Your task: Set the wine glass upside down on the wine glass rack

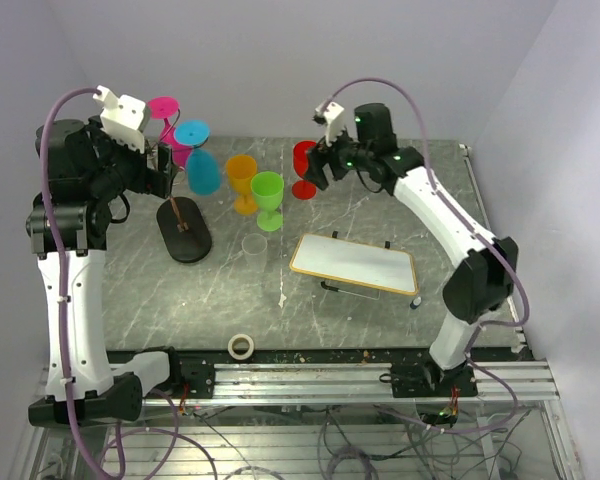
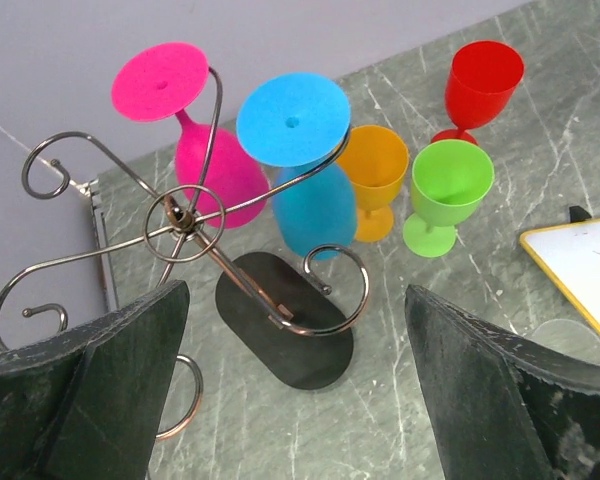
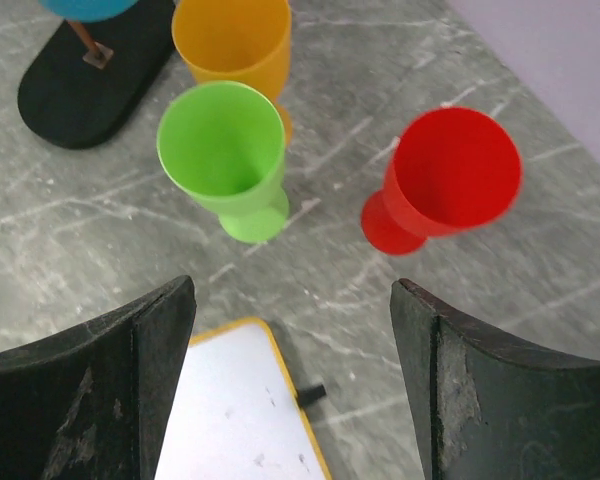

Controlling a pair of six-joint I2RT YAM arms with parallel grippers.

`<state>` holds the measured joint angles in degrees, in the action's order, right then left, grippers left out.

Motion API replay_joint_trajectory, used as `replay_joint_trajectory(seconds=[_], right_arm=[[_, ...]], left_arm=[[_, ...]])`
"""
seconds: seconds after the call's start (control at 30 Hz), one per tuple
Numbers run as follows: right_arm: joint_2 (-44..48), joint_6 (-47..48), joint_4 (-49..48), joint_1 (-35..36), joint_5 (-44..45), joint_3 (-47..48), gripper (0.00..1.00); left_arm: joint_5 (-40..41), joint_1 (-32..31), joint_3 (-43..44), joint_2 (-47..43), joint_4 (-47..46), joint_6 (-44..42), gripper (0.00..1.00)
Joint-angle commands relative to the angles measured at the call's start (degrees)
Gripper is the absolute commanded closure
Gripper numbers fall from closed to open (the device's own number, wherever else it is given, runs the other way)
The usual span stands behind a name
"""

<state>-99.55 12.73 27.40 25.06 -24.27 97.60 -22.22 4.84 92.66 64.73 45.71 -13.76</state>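
The wine glass rack (image 2: 180, 222), dark wire scrolls on a black oval base (image 1: 184, 232), stands at the left. A pink glass (image 2: 205, 150) and a blue glass (image 2: 310, 190) hang from it upside down. Orange (image 1: 242, 180), green (image 1: 268, 198) and red (image 1: 304, 168) wine glasses stand upright on the table. My left gripper (image 2: 295, 400) is open beside the rack's scrolls, holding nothing. My right gripper (image 3: 292, 390) is open above the table, just short of the red glass (image 3: 445, 185), with the green one (image 3: 225, 160) to its left.
A yellow-edged white board (image 1: 355, 263) lies right of centre, on black feet. A clear cup (image 1: 254, 247) stands in front of the green glass. A tape roll (image 1: 241, 346) sits near the front edge. The back wall is close behind the rack.
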Motion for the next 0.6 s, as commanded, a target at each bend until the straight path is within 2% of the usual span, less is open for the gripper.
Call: replay_joint_trajectory(seconds=[0.0, 0.3, 0.57], right_arm=[[-5.6, -4.9, -1.5, 3.8, 6.3, 6.7, 0.24], [-18.9, -9.9, 1.2, 8.2, 13.5, 18.7, 0.37], [-25.9, -9.8, 4.2, 9.8, 19.1, 26.1, 0.49]], left_arm=[[-2.4, 2.5, -1.2, -0.7, 0.2, -1.8, 0.01], [-8.7, 5.8, -2.8, -0.5, -0.7, 1.3, 0.04], [-8.4, 6.9, -2.4, -0.4, -0.6, 0.7, 0.03]])
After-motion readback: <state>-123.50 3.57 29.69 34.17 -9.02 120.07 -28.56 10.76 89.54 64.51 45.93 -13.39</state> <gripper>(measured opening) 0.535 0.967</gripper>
